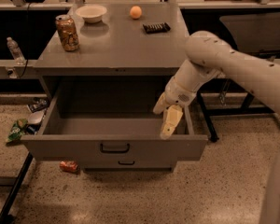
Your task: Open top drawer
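Observation:
The top drawer [114, 149] is a wide grey metal drawer with a small dark pull handle [115, 148] at its centre. It stands pulled far out of the cabinet, and its inside looks empty. My gripper [162, 122] with cream fingers [171, 120] reaches down into the drawer at its right end, just behind the front panel. The fingers are spread apart and hold nothing. A narrower lower drawer [126, 163] shows just below the front panel.
On the cabinet top [116, 50] stand a soda can [67, 32], a white bowl [92, 13], an orange [136, 11] and a dark flat object [156, 27]. On the floor at the left are a green bag [17, 129], a red can [68, 166] and a black stand leg [14, 190].

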{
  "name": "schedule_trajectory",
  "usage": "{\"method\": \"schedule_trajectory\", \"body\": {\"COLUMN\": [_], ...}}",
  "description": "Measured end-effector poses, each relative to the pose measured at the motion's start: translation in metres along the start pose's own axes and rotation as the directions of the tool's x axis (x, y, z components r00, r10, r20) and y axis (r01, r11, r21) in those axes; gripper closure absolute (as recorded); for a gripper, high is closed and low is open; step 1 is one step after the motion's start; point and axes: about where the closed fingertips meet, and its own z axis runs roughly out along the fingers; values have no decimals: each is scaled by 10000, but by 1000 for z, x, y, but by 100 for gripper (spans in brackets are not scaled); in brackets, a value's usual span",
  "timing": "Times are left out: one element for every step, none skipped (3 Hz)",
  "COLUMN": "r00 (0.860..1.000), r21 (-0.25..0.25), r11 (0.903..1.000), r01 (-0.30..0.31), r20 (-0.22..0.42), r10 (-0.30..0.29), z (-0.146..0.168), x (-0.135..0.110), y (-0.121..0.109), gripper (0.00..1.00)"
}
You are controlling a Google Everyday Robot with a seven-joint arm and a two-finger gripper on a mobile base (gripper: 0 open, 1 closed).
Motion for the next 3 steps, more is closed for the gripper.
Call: {"method": "schedule_trajectory", "body": {"r00": [9990,9982,9986], "r21": [1540,2986,3634], "r11": [9874,9528,9304], "r01": [374,553,485], "r20": [-292,-403,20], "r10": [-332,-453,-529], "z": [-45,-91,-118], "x": [-14,-21,-24], "y": [-8,-17,-19], "gripper": [0,0,0]}}
